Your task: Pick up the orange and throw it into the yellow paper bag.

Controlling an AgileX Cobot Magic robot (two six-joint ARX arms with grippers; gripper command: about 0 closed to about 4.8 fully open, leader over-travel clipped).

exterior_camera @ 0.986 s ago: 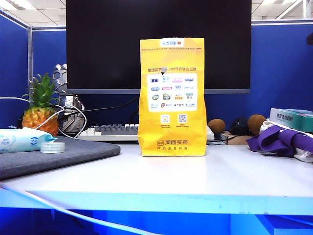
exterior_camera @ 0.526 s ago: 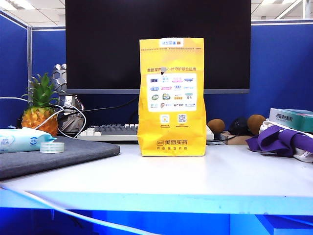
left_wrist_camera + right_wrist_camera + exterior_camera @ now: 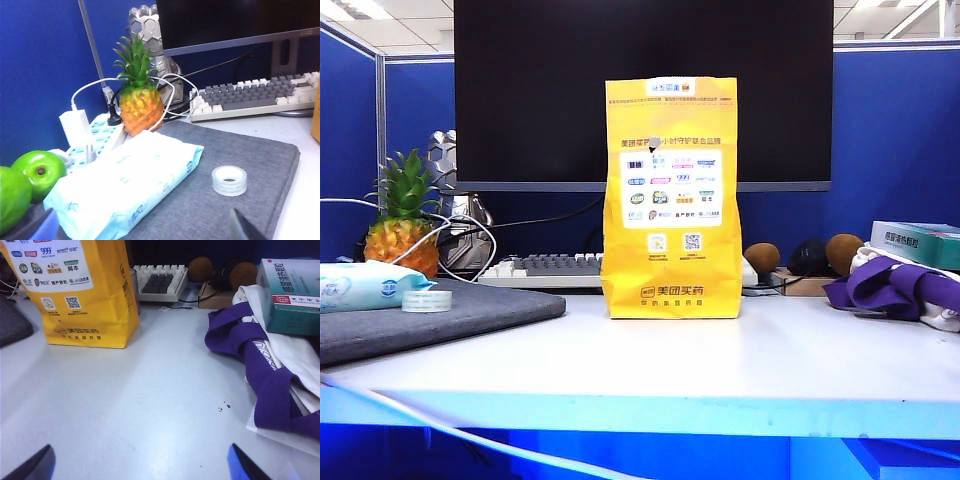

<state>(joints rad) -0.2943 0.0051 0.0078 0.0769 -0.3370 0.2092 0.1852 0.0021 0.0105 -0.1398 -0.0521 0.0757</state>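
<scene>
the tall upright bright-yellow paper bag (image 3: 671, 197) with its white logo panel stands mid-desk on the pale white desk top (image 3: 720, 360), just in front of the grey-and-white keyboard (image 3: 545, 268) and the large black monitor (image 3: 640, 90) at the rear edge. no orange shows in any view; where it is cannot be told from the frames. neither arm appears in the exterior view. left gripper (image 3: 142, 227) hangs over the left end of the desk, fingertips wide apart with nothing between them, above the dark grey felt mat (image 3: 240, 160). on that mat lie a light-blue soft pack of wet wipes (image 3: 127, 185) and, well apart from it, a small clear roll of tape (image 3: 229, 180). past the mat's rear edge a small pineapple with green leaves (image 3: 140, 97) stands beside a white power strip (image 3: 102, 140); two glossy green apples (image 3: 27, 180) sit at the mat's far left corner. right gripper (image 3: 142, 465) hangs over bare desk to the right of the bag, fingers spread, empty. toward the right edge lies a purple-and-white crumpled cloth (image 3: 260, 365) with a teal-and-white cardboard box (image 3: 292, 297) resting on it; two brown kiwi-like fruits (image 3: 763, 257) sit at the rear.
</scene>
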